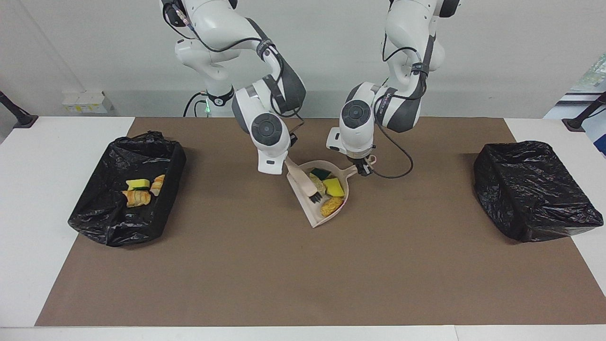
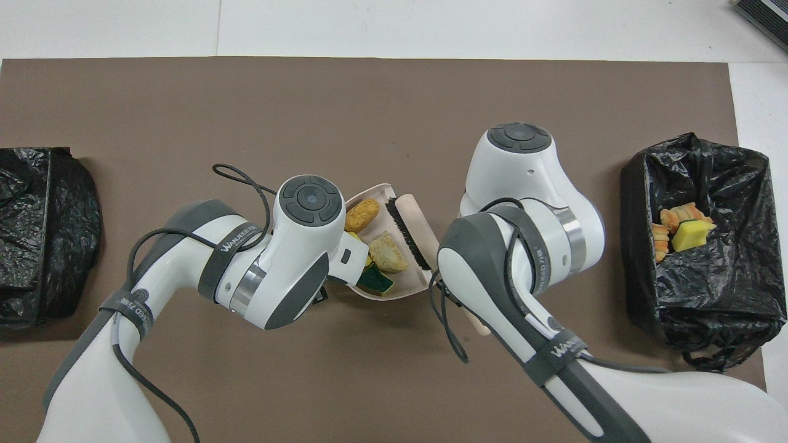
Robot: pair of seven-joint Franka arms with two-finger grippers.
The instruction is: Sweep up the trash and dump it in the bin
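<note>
Left pincer (image 1: 363,170), closed on the handle of the beige dustpan (image 1: 307,210), keeps the pan flat on the brown mat (image 1: 303,274) of the desk (image 1: 28,237), its open mouth turned toward the right arm. Right pincer (image 1: 279,163), closed on the handle of the beige brush (image 1: 303,182), lays the bristles across that mouth; its fingertips are hidden under the wrist in both views, so the closure is judged from the brush it carries. Just beside the bristles, inside the pan, lie four pieces of trash: a tan bread-like lump (image 2: 389,252) against the brush, a golden lump (image 2: 361,213) at the rim farther from the robots, a yellow sponge chunk (image 1: 334,187) and a green-backed sponge (image 2: 377,280) toward the pan's handle. Well apart from both pincers, toward the right arm's end, the lined bin (image 1: 165,156) holds the other scraps (image 1: 138,192); a second black-lined bin (image 1: 530,189) sits at the left arm's end. The pieces are probably light, soft and springy, apt to roll or bounce out if the pan tips early; they are best carried by the pan's handle, level, with the brush kept as a gate
</note>
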